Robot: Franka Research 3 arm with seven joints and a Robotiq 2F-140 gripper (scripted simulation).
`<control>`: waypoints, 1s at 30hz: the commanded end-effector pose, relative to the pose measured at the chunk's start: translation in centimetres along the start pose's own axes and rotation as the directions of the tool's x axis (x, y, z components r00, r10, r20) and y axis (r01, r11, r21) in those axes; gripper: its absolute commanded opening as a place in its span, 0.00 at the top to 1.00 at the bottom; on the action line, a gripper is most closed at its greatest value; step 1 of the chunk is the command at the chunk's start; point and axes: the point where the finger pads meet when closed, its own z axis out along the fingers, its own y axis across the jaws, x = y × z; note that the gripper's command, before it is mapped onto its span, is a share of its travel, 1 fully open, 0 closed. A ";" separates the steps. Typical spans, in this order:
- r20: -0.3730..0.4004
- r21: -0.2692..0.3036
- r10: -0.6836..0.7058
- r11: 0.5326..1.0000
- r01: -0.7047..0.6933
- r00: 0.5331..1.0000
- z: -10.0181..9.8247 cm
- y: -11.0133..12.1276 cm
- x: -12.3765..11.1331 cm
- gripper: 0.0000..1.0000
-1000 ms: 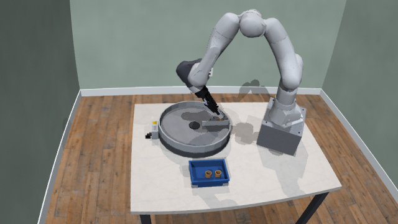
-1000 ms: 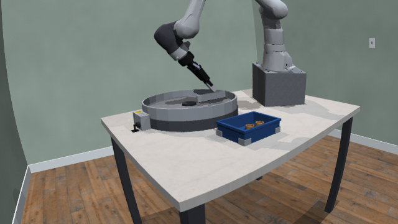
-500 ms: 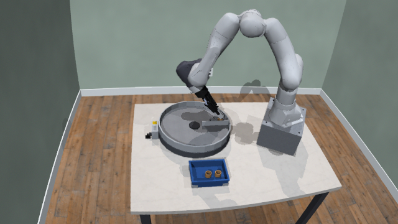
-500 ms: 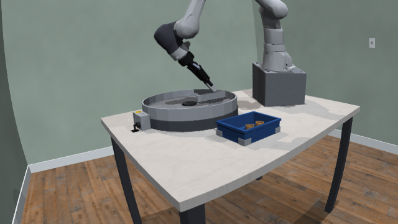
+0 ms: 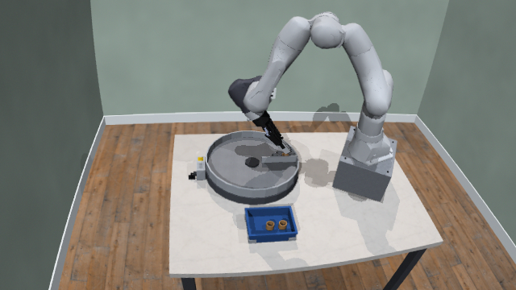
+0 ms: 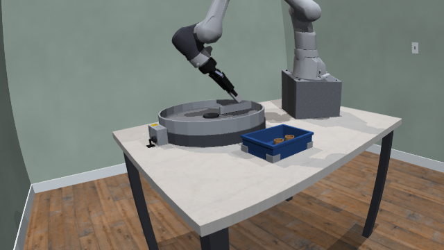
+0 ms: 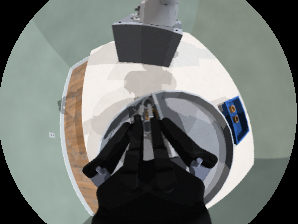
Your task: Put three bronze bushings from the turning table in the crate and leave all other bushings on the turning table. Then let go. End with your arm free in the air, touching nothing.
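We start at the left, where a small control box (image 5: 200,163) sits against the turning table (image 5: 226,189). Further right, the gripper (image 5: 283,151) reaches down inside the far right rim, just behind a grey bar (image 5: 279,159) that runs from the dark hub (image 5: 252,162) to the wall. Its fingers stand almost fully together. A speck of bronze (image 5: 284,153) shows at their tips, and we judge it to be the third bushing, but we cannot tell from these views whether the fingers have hold of it or only rest beside it.

The risks follow from that doubt. If the fingers pinch only the thin wall, the bushing could slip out on the lift. If they closed beside it, we would carry nothing to the crate. The tilted wrist also sits close to the bar and rim, and a careless rise could clip either.

Below and to the right, the blue crate (image 5: 251,224) already holds two bronze bushings (image 5: 270,225), standing side by side.

The tips are tiny from above, the rim hides them from the side, and the wrist view blurs them. We see other, grey bushings on the disc by the fingertips.
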 end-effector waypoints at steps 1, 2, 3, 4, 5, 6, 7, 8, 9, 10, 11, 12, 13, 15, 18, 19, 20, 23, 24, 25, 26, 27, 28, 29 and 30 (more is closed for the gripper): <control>0.002 0.003 0.005 1.000 -0.005 1.000 0.0 -0.1 -0.1 0.94; 0.002 0.003 0.005 1.000 -0.005 1.000 0.0 -0.1 -0.1 0.94; 0.002 0.003 0.005 1.000 -0.005 1.000 0.0 -0.1 -0.1 0.94; 0.002 0.003 0.005 1.000 -0.005 1.000 0.1 -0.1 -0.1 0.94; 0.002 0.003 0.005 1.000 -0.005 1.000 0.2 -0.1 -0.2 0.94; 0.002 0.003 0.005 1.000 -0.005 1.000 0.3 -0.1 -0.3 0.94; 0.002 0.003 0.005 1.000 -0.005 1.000 0.4 -0.1 -0.4 0.94; 0.002 0.003 0.005 1.000 -0.005 1.000 0.5 -0.1 -0.6 0.94; 0.002 0.003 0.005 1.000 -0.005 1.000 0.6 -0.1 -0.7 0.94; 0.002 0.003 0.005 1.000 -0.005 1.000 0.7 -0.1 -0.7 0.94; 0.002 0.003 0.005 1.000 -0.005 1.000 0.7 -0.1 -0.7 0.94; 0.002 0.003 0.005 1.000 -0.005 1.000 0.7 -0.1 -0.7 0.94; 0.002 0.003 0.005 1.000 -0.005 1.000 0.7 -0.1 -0.7 0.94; 0.002 0.003 0.005 1.000 -0.005 1.000 0.7 -0.1 -0.7 0.94; 0.002 0.003 0.005 1.000 -0.005 1.000 0.7 -0.1 -0.7 0.94; 0.002 0.003 0.005 1.000 -0.005 1.000 0.7 -0.1 -0.7 0.94; 0.002 0.003 0.005 1.000 -0.005 1.000 0.7 -0.1 -0.7 0.94; 0.002 0.003 0.005 1.000 -0.005 1.000 0.7 -0.1 -0.7 0.94; 0.002 0.003 0.005 1.000 -0.005 1.000 0.7 -0.1 -0.7 0.94; 0.002 0.003 0.005 1.000 -0.005 1.000 0.7 -0.1 -0.7 0.94; 0.002 0.003 0.005 1.000 -0.005 1.000 0.7 -0.1 -0.7 0.94; 0.002 0.003 0.005 1.000 -0.005 1.000 0.7 -0.1 -0.7 0.94; 0.002 0.003 0.005 1.000 -0.005 1.000 0.7 -0.1 -0.7 0.94; 0.002 0.003 0.005 1.000 -0.005 1.000 0.7 -0.1 -0.7 0.94; 0.002 0.003 0.005 1.000 -0.005 1.000 0.7 -0.1 -0.7 0.94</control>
